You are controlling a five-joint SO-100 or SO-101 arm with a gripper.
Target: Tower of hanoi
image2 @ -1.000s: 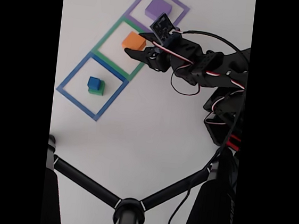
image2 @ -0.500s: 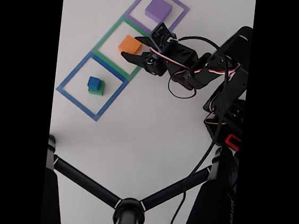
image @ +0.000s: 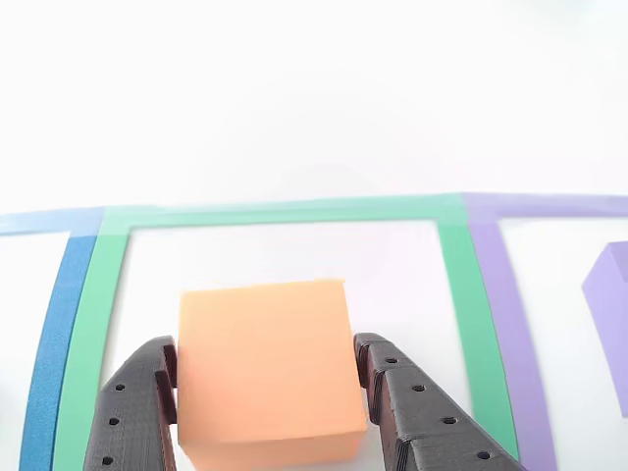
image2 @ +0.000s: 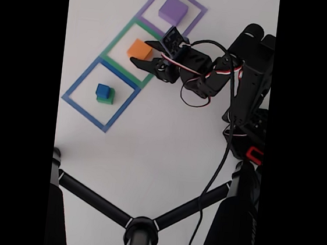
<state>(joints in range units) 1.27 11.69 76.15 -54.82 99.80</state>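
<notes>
Orange foam cube (image: 265, 368) bracketed by the black pincer (image: 267, 407), inside the green taped square (image: 456, 294).

The jaws are closed on both its sides; uneven pressure could twist the cube off-centre on the white tabletop (image2: 148, 156).

Middle-square block (image2: 140, 49) between claw (image2: 145, 53) fingers; stacked blocks (image2: 104, 93) in neighbouring square.

Matt orange block (image: 265, 368), layered black plastic hand (image: 267, 392), smooth white table (image: 294, 98)

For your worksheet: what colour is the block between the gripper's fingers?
Orange block, clearest in the other view.
</notes>
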